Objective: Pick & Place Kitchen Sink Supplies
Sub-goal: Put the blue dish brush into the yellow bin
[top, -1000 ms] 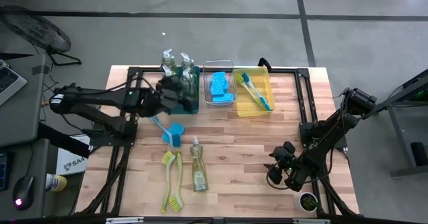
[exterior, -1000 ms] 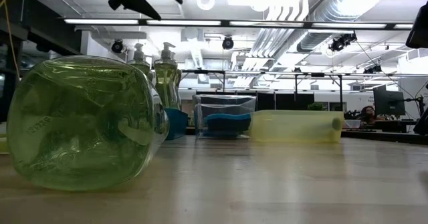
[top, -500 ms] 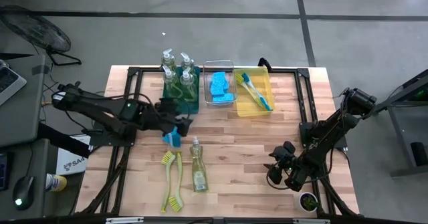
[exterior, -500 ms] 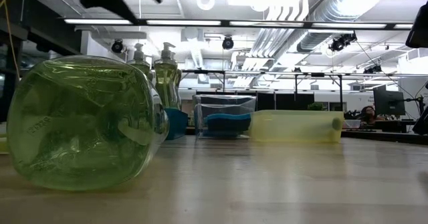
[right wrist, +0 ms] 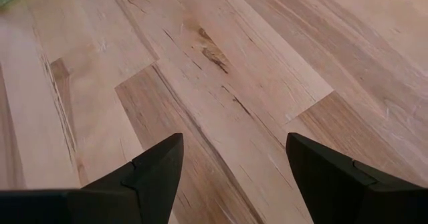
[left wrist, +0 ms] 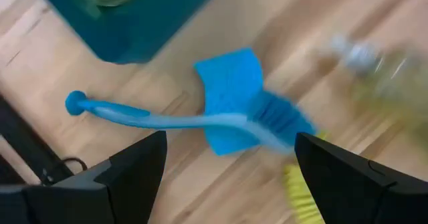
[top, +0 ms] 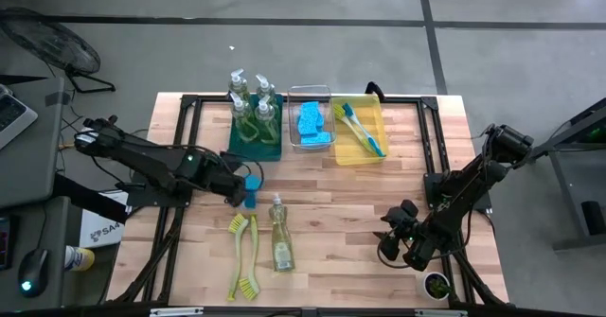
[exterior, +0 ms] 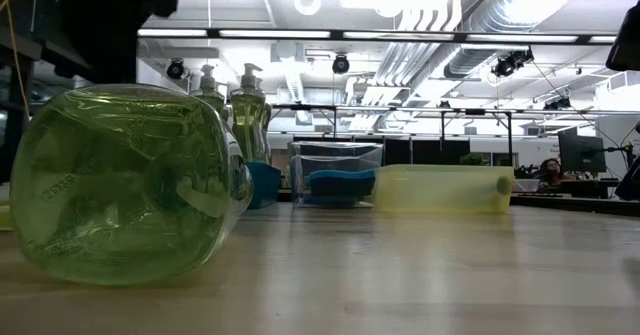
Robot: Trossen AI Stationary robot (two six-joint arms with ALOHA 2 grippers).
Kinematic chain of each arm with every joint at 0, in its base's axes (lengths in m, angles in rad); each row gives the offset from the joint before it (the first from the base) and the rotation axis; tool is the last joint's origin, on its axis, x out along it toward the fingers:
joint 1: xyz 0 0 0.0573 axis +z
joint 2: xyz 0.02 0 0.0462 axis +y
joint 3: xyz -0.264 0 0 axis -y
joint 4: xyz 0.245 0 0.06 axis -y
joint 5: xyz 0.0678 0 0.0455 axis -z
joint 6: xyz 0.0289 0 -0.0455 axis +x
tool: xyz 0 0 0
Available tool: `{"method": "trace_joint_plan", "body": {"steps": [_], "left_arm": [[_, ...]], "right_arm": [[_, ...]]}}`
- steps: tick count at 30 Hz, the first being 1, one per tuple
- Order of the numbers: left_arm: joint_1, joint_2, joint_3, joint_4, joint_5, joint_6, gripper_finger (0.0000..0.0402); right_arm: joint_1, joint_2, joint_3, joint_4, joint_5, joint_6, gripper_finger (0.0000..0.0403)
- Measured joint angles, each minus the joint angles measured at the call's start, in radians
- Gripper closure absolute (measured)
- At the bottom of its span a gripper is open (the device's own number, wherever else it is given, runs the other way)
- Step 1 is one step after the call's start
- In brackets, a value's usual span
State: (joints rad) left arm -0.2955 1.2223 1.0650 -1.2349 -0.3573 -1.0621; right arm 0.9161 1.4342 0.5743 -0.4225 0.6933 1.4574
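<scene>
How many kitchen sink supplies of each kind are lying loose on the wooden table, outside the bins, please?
Clear pump bottle of yellow-green soap: 1
Small bright blue rectangular sponge: 1
Long-handled blue dish brush: 1
Long-handled yellow-green dish brushes: 2
Total: 5

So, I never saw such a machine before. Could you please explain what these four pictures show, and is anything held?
It is a robot with two dark arms at a wooden table. One picture looks down from above, one looks level across the table, and two come from cameras on the wrists. The left gripper hangs open over a blue brush and a blue sponge, near the teal bin. The right gripper waits open over bare wood. A soap bottle and two yellow-green brushes lie loose. Nothing is held.
</scene>
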Motion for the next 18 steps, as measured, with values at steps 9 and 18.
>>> {"method": "trace_joint_plan", "body": {"steps": [9,18], "left_arm": [[0.0,0.0,-0.192,0.128,0.028,0.411,0.0078],[0.0,0.0,-0.334,0.282,-0.026,0.625,0.0078]], "right_arm": [[0.0,0.0,0.0,0.0,0.003,-0.003,0.0144],[0.0,0.0,0.0,-0.001,0.006,-0.003,0.0144]]}}
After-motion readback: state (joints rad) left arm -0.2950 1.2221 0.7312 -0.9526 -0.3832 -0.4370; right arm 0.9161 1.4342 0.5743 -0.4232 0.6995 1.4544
